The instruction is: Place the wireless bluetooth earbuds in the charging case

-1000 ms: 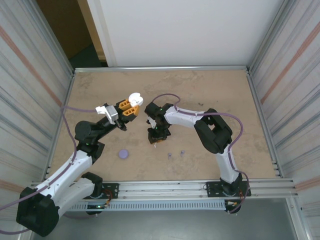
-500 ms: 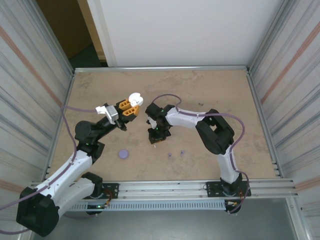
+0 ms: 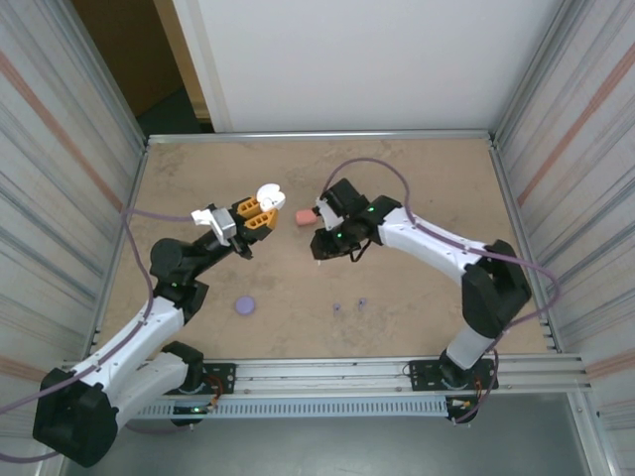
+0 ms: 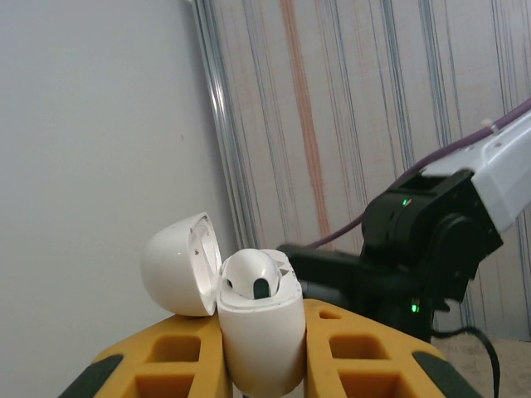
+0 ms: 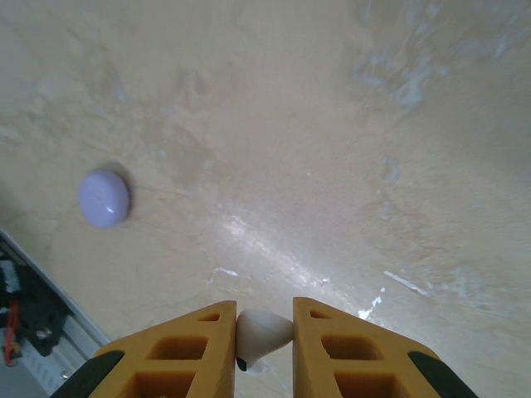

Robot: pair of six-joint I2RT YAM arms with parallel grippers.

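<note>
My left gripper (image 3: 260,211) is raised over the left middle of the table and is shut on an open white charging case (image 3: 266,195). In the left wrist view the case (image 4: 261,340) stands upright between the orange fingers (image 4: 357,348), its lid (image 4: 176,265) tipped back to the left, with one white earbud (image 4: 249,278) seated inside. My right gripper (image 3: 318,255) hangs just right of it, shut on a second white earbud (image 5: 264,330) that is pinched between the fingertips above the table. Two tiny purple earbuds (image 3: 337,307) (image 3: 362,301) lie on the table nearer the front.
A pink case (image 3: 304,217) lies on the table between the two grippers. A closed purple case (image 3: 244,305) (image 5: 104,199) lies front left. Walls fence the table (image 3: 417,178) on the left, right and back.
The right arm has swung up and to the right, lifting the white earbud off the table and uncovering the pink case. The left arm has held still with the white case.
</note>
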